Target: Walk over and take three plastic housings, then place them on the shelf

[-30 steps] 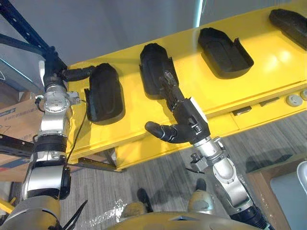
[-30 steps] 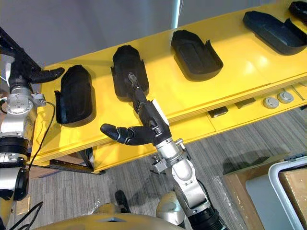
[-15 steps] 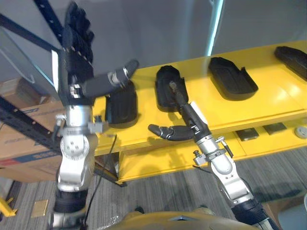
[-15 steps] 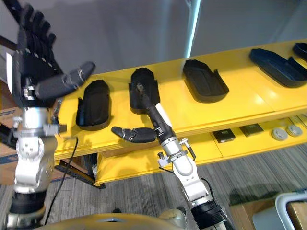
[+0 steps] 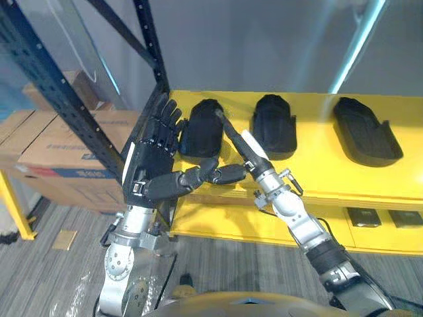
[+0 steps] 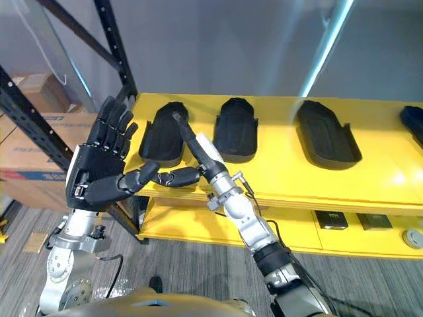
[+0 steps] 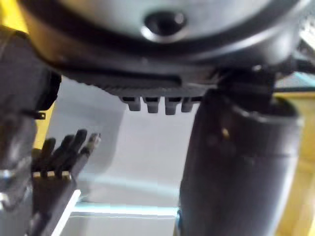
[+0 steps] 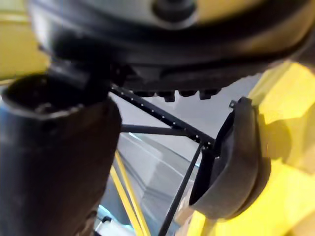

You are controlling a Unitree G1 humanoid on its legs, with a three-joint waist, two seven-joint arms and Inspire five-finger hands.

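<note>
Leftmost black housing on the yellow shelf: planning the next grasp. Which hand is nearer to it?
Right. The right hand lies with straight fingers at the right edge of the leftmost housing; the left hand is raised open off its left side, apart.

A long yellow shelf (image 5: 316, 142) runs along a plain grey wall (image 5: 264, 46) – it has 2 levels, the lower one (image 5: 370, 238) set just under the top. A slanting strip of pale light (image 5: 357, 46) crosses the wall above it. Beside the shelf's end stands a dark blue steel rack (image 5: 66, 96) with cardboard boxes (image 5: 46, 155) behind it, on a grey plank-patterned floor (image 5: 59, 218).
</note>
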